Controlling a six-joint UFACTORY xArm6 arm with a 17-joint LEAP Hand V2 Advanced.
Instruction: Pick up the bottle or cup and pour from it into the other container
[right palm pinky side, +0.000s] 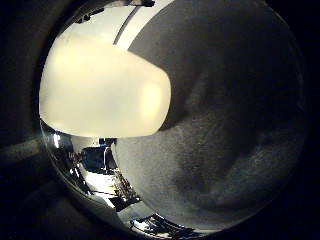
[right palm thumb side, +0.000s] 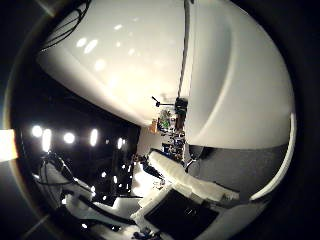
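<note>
In the little finger side palm view a pale cream, smooth, rounded container (right palm pinky side: 100, 90) fills much of the picture, so it is close to the palm. I cannot tell whether it is a cup or a bottle. Beside and below it the room shows, bent by the wide lens. A grey, rough-textured surface (right palm pinky side: 230, 110) fills the rest of that view. In the thumb side palm view white and black parts of my hand (right palm thumb side: 180, 190) reach in from the edge. The views do not show whether the fingers close round the cream container.
The thumb side palm view looks out into the room: a large white curved surface (right palm thumb side: 130, 60), a white panel with a rim (right palm thumb side: 240, 90), a dark area with several bright lights (right palm thumb side: 65, 135), and distant clutter (right palm thumb side: 170, 120).
</note>
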